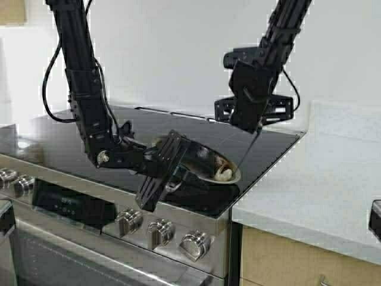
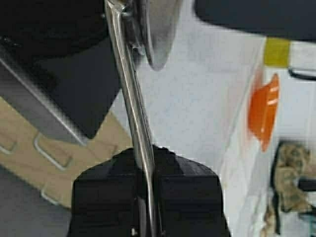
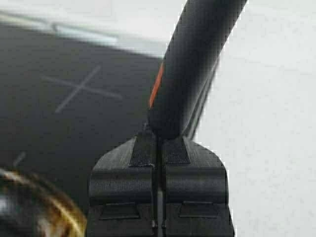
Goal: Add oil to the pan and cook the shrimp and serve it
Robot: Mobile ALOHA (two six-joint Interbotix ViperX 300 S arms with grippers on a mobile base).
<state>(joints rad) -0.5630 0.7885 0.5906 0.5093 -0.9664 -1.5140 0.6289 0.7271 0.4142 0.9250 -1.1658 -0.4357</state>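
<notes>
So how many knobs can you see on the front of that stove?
5: two at the front panel's left end, three near its right end. The left arm may hide more.

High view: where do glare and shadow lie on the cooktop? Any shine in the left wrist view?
High view: pale glare on the cooktop at its left, dark shadow under the tilted pan. Left wrist view: bright streak along the pan's handle.

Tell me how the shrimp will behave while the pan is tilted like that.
The shrimp sits at the lowered rim of the tilted pan, but it probably needs a push from the spatula to slide out. Small and curled, it looks light and may tumble rather than drop flat.
</notes>
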